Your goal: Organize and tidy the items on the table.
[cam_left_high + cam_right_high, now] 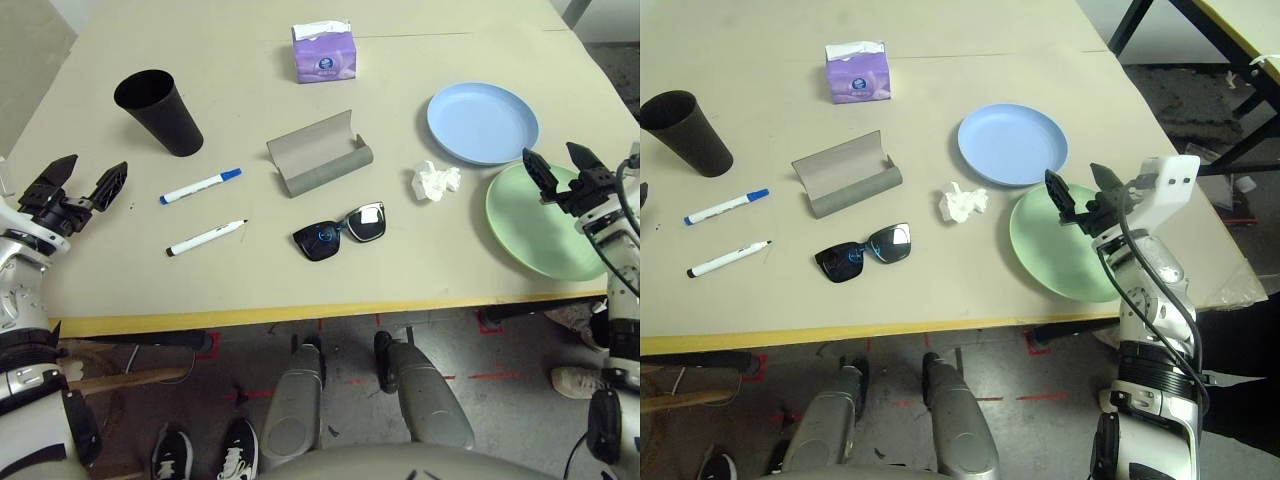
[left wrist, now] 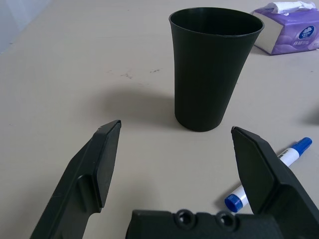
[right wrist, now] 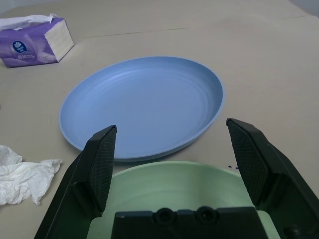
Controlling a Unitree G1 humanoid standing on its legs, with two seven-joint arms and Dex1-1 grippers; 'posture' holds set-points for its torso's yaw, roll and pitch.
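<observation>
Hovering left gripper [image 1: 82,182]: my fingers spread, facing the black cup [image 1: 160,111].
Right gripper [image 1: 559,166]: fingers spread above the green plate [image 1: 535,228].

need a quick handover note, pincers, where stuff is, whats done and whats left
Left pincer: open, empty, at the table's left edge, facing the black cup.
Right pincer: open, empty, over the green plate.
Blue plate touches the green one. Crumpled tissue beside them. Open glasses case mid-table, sunglasses in front of it. Two markers left of centre. Tissue box at the back.
Done: nothing looks tidied. Left: everything.
</observation>
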